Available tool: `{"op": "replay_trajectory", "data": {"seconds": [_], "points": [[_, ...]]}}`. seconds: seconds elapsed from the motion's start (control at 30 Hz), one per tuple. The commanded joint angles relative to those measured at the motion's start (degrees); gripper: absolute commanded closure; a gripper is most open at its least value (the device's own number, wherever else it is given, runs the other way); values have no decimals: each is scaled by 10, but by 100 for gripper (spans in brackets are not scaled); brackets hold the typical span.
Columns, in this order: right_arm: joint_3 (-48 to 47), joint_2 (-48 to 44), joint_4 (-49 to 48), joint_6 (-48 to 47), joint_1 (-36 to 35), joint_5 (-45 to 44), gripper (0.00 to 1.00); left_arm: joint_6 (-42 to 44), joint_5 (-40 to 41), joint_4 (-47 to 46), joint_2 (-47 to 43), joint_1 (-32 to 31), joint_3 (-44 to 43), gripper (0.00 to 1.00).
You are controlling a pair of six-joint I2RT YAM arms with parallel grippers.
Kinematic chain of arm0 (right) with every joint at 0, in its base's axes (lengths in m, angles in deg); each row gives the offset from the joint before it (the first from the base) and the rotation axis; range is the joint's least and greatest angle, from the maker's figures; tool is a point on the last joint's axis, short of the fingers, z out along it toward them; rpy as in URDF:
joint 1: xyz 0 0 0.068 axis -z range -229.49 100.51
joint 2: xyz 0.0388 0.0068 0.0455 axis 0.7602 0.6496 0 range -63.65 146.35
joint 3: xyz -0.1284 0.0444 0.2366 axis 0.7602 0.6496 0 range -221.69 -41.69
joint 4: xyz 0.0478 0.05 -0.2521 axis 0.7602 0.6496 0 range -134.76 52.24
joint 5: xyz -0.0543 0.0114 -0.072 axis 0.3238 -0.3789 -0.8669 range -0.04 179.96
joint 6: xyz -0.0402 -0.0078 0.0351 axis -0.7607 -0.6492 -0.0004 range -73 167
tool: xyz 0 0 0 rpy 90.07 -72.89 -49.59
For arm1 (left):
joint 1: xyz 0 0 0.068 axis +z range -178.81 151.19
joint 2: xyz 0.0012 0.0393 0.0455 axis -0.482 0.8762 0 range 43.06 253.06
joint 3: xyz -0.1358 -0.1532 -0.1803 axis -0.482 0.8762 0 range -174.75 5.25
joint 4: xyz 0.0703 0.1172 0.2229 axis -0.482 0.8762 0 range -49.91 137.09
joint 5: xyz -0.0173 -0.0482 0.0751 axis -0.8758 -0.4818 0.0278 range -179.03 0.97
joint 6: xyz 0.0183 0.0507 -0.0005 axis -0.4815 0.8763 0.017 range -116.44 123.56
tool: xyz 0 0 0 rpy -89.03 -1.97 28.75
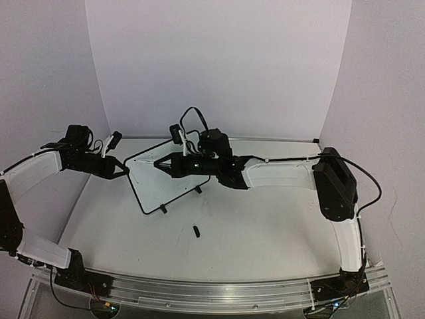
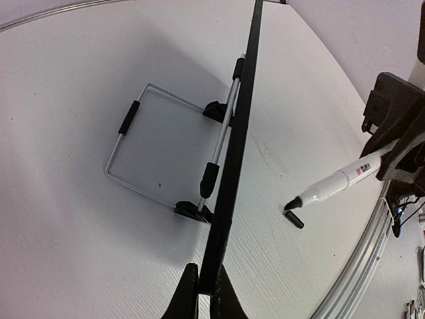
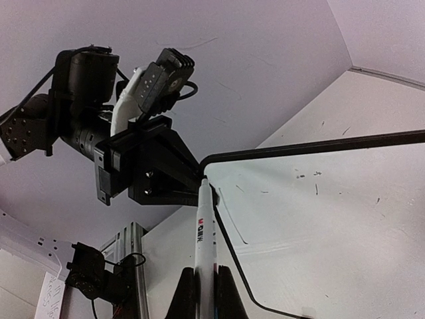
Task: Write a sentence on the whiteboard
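The worktop (image 1: 252, 232) carries a small black marker cap (image 1: 196, 231). It lies loose on the surface nearer the arm bases than the board, and apart from it.

Beyond the cap, left of centre, the whiteboard (image 1: 154, 183) stands on its two black feet (image 2: 188, 211). It leans back on a wire stand (image 2: 128, 117) that rests flat on the worktop behind it. The left wrist view shows the board edge-on, as a thin black frame line.

The left claw (image 1: 123, 170) is clamped on the board's left edge. In the left wrist view its two fingers (image 2: 189, 292) are pressed against either side of the frame.

The right claw (image 3: 204, 282) reaches in across the board's face from the right. It is clamped on a white marker (image 3: 205, 229) that runs out between its fingers, uncapped, with the dark tip forward. In the right wrist view the tip sits at the board's rounded corner, just beside the left claw. Whether the tip touches the white face cannot be told.

The board face in the right wrist view shows a thin dark stroke near the tip and a few scattered specks. No words can be read.

Plain pale walls (image 1: 219, 60) enclose the far side.
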Motion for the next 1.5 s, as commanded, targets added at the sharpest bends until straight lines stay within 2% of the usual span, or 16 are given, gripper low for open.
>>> {"op": "replay_trajectory", "data": {"seconds": [0.0,0.57,1.47], "points": [[-29,18,0,5,3,6,100,1,4,7,-17,3,-6,100],[-60,50,48,-7,3,-15,100,2,3,7,-16,2,-7,100],[-38,62,61,-10,-1,34,100,3,9,8,-11,2,-8,100]]}}
